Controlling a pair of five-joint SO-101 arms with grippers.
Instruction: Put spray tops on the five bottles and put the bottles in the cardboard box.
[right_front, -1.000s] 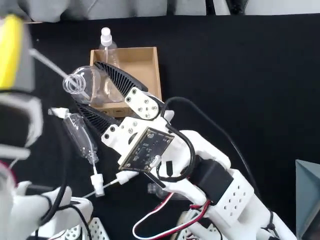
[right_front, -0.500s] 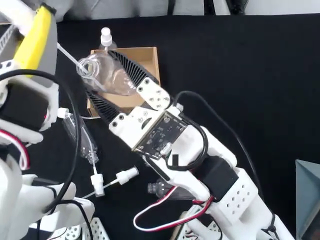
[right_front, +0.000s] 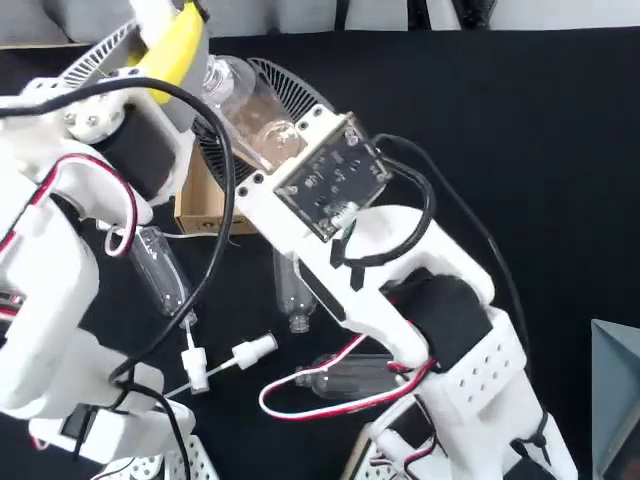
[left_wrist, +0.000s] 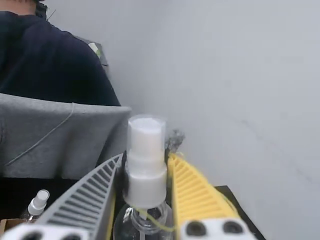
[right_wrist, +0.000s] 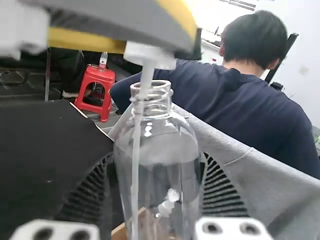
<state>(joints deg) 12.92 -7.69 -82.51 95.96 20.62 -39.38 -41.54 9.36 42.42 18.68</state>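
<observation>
My left fingers (left_wrist: 145, 167) are shut on a spray top (left_wrist: 145, 142), the grey finger on one side and the yellow one on the other, pinching its white collar. Its thin tube hangs down through the open neck of a clear bottle (right_wrist: 155, 160). The collar sits just above the rim, not yet down on it. My right fingers (right_wrist: 157, 180) clamp that bottle by its body, a black ribbed finger on each side, and hold it up off the bench (right_front: 540, 150).

Down on the bench, a second bottle (right_front: 350, 375) lies on its side under my right arm, close to the base. Near it lie a loose spray top (right_front: 254, 349) and a second loose spray top (right_front: 196, 368), side by side, each with its tube. A third bottle (right_front: 293, 290) lies farther out, beside my right arm. A fourth bottle (right_front: 160, 268) lies just in front of the cardboard box (right_front: 195, 205).

Seen from above, the bottle I am holding shows over the box. Farthest off, a capped bottle (left_wrist: 37, 202) stands upright by the box, and I cannot tell whether it is inside.
</observation>
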